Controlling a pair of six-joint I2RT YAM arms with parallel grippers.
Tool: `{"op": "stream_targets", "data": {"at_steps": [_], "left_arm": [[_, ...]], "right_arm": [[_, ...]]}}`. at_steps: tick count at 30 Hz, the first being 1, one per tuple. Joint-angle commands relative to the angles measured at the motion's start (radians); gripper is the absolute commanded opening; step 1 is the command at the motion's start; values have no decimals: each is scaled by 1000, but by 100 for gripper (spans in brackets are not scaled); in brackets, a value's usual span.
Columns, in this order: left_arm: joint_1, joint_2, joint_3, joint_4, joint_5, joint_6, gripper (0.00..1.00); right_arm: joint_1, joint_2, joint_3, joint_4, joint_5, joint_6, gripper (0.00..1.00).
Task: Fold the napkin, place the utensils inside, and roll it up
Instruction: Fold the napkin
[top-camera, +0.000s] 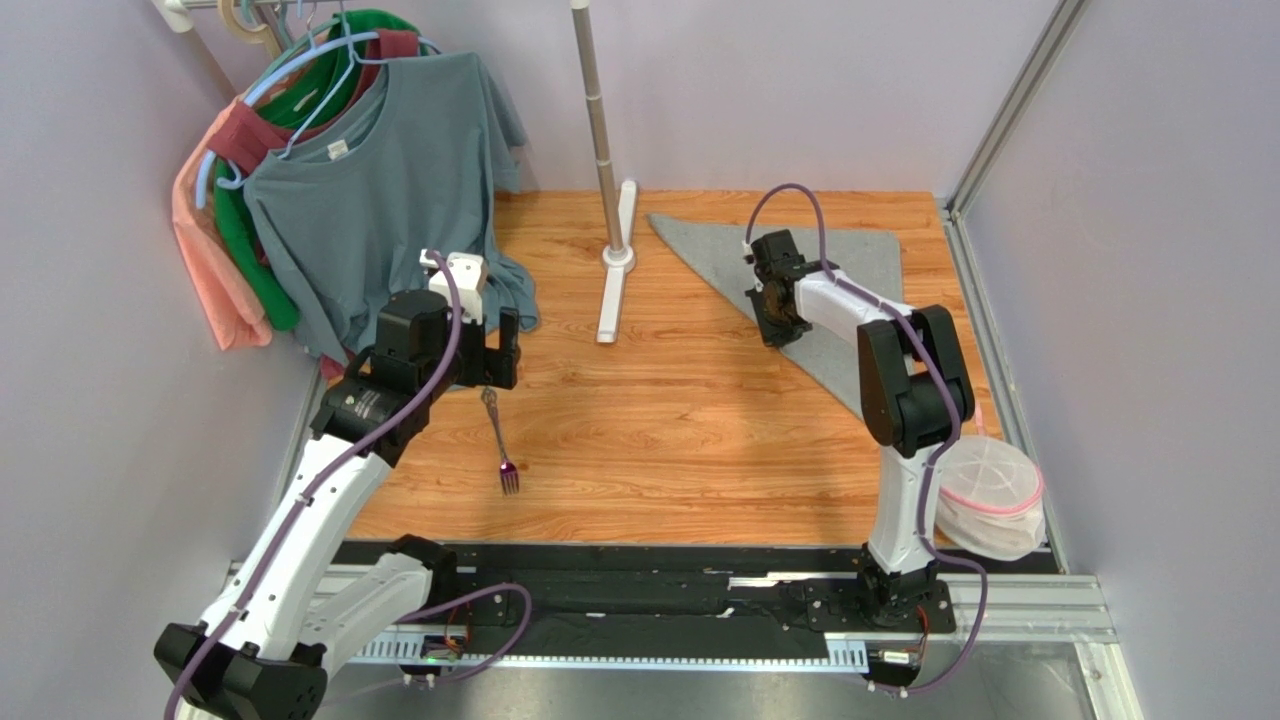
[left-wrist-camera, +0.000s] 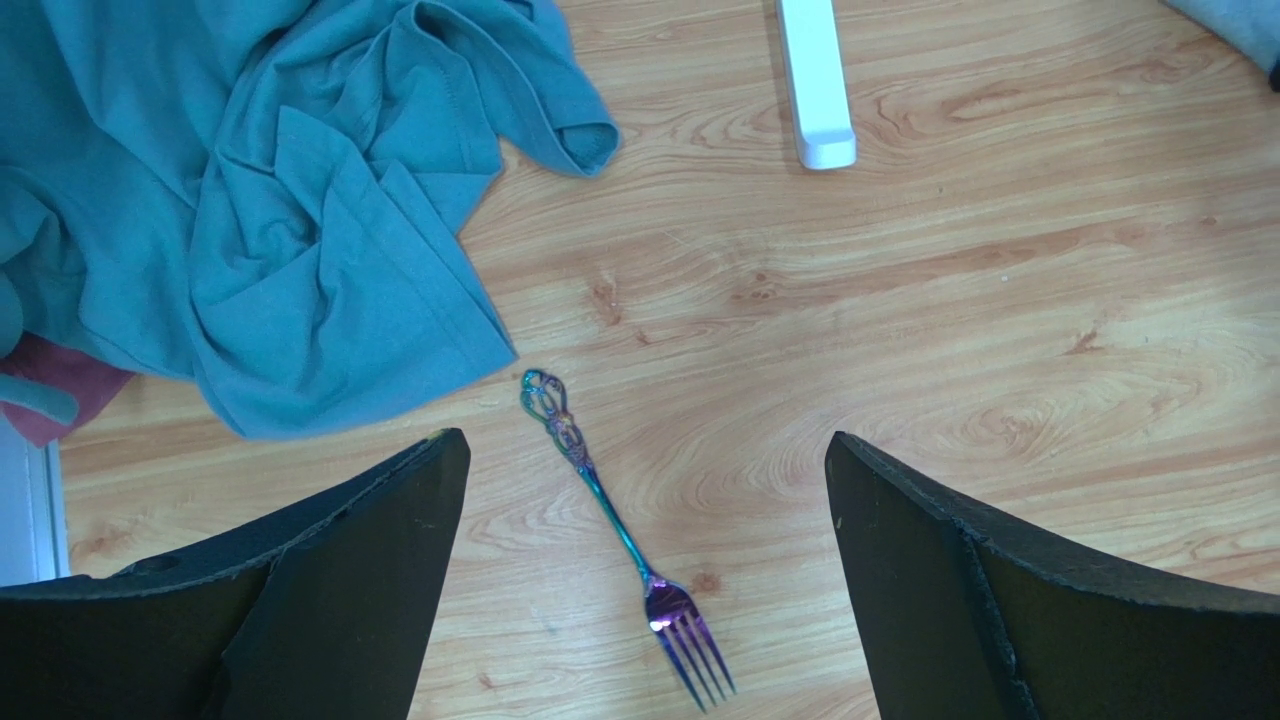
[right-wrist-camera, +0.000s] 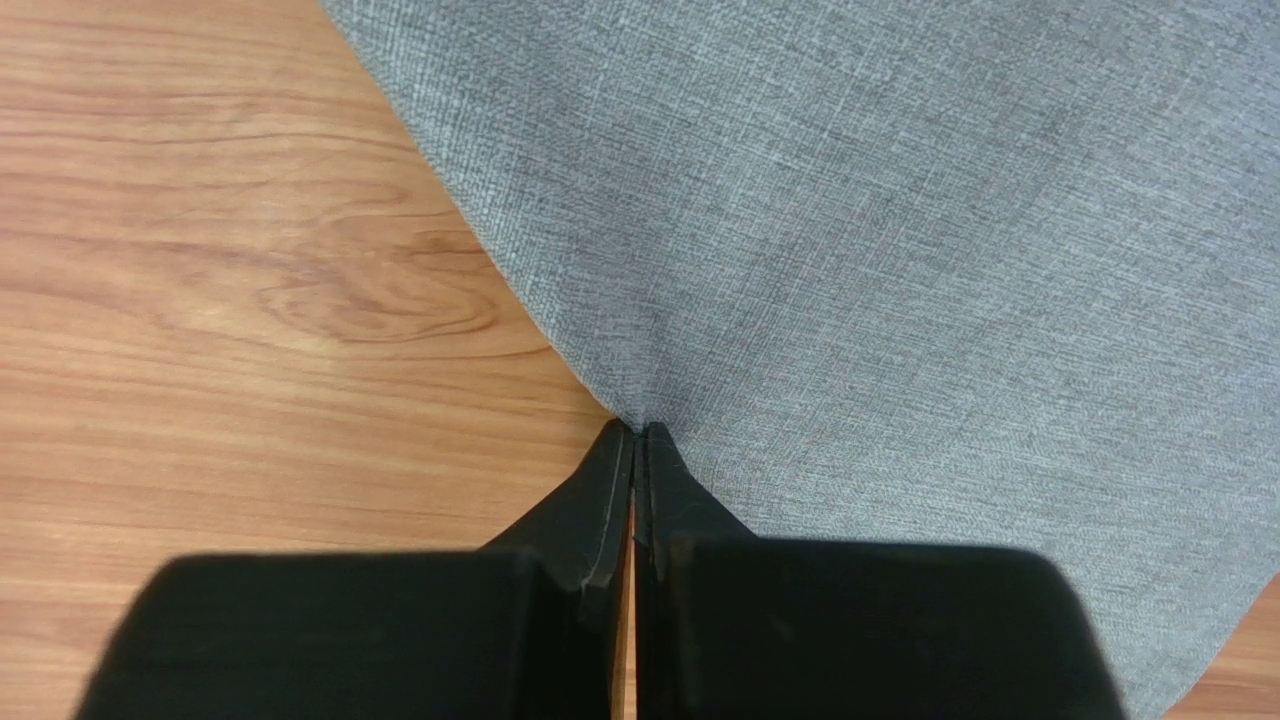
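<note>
The grey napkin (top-camera: 864, 263) lies folded into a triangle at the back right of the wooden table. My right gripper (top-camera: 774, 308) is at its left edge. In the right wrist view the napkin (right-wrist-camera: 902, 225) fills the upper right, and the right gripper (right-wrist-camera: 639, 432) is shut on its edge, the cloth puckering toward the tips. The fork (top-camera: 499, 443), slim with an iridescent purple sheen, lies on bare wood left of centre. My left gripper (top-camera: 436, 360) hovers open just behind it. In the left wrist view the fork (left-wrist-camera: 616, 525) lies between the spread fingers of the left gripper (left-wrist-camera: 643, 443), tines toward the camera.
A blue-grey T-shirt (top-camera: 376, 165) and other clothes hang on a rack at the back left, its hem (left-wrist-camera: 301, 195) bunched on the table near the fork. A metal pole with a white base (top-camera: 616, 278) stands at the back centre. A pink-rimmed mesh bowl (top-camera: 989, 488) sits at the right edge.
</note>
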Motion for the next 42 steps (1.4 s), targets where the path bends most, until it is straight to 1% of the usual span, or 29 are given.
{"op": "stream_targets", "data": {"at_steps": [1, 6, 9, 15, 18, 24, 25, 26, 27, 28, 30, 31, 33, 34, 35, 37, 39, 40, 42], "left_arm": [[-7, -32, -1, 30, 13, -14, 98], [-12, -51, -3, 31, 10, -16, 99], [-18, -58, -3, 33, 7, -16, 99], [-33, -75, -5, 31, -1, -13, 99], [-41, -80, -5, 31, -4, -14, 99], [-49, -80, -6, 31, -10, -14, 99], [-49, -80, -6, 31, -11, -13, 99], [-50, -78, -6, 31, -11, -14, 99], [-50, -75, -6, 30, -13, -14, 99], [-50, -72, -6, 28, -15, -13, 99], [-50, -68, -5, 30, -18, -11, 99], [-52, -64, -5, 30, -19, -11, 99], [-52, -58, -5, 28, -21, -10, 99], [-52, -57, -5, 28, -24, -10, 99], [-52, -52, -5, 27, -25, -8, 99], [-52, -46, -5, 28, -28, -7, 99], [-53, -37, -5, 28, -33, -7, 99], [-52, -35, -3, 27, -34, -5, 99], [-52, -26, -1, 27, -41, -2, 99]], "right_arm": [[63, -5, 25, -41, -26, 116, 0], [126, 7, 35, -62, 43, 196, 0], [160, 7, 38, -84, 87, 274, 0], [211, -6, 13, -95, 117, 440, 0], [235, -8, 13, -95, 103, 483, 0], [254, -40, 39, -108, 97, 497, 1], [254, -51, 48, -124, 103, 483, 11], [252, -64, 55, -133, 110, 473, 19], [251, -104, 61, -151, 124, 463, 38], [249, -126, 71, -156, 145, 437, 44], [223, -187, 75, -168, 173, 422, 53], [205, -203, 79, -171, 181, 411, 54], [121, -224, 79, -170, 182, 407, 54], [88, -221, 84, -171, 175, 404, 54], [29, -217, 88, -170, 169, 397, 52], [-63, -184, 101, -151, 164, 390, 46], [-122, -155, 128, -124, 150, 387, 42], [-174, -123, 140, -115, 132, 385, 41], [-217, -92, 179, -89, 130, 382, 40]]}}
